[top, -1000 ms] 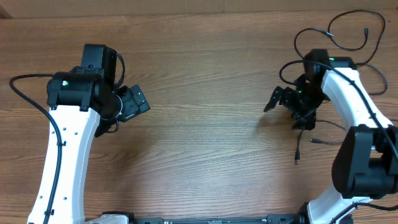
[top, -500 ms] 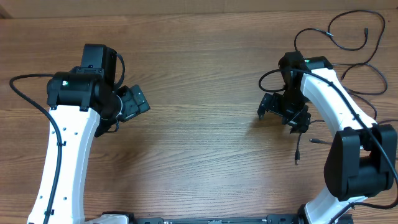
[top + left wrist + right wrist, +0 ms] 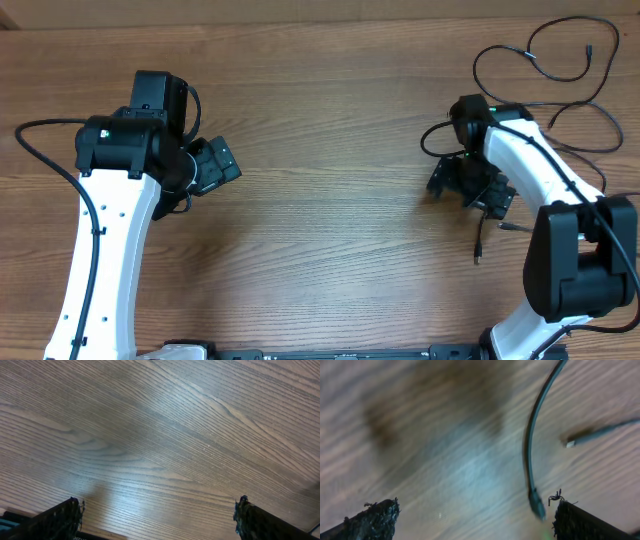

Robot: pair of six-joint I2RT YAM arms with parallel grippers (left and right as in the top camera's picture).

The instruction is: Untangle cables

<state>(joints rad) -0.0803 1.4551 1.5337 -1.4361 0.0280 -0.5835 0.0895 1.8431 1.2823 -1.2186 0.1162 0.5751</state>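
My right hand stands wide and empty, with the thin black cables just beside it on the brown wooden desk. The nearest cord curves away from one fingertip, with its plug end closest. My left hand, also wide, is well apart from it.

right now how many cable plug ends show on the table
4: one plug end near the far right corner, one just beyond the right forearm, one beside the right arm, one just nearer than it. Others may hide under the arm.

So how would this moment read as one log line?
left end effector: open, empty | right end effector: open, empty | thin black cables: loose, ungripped
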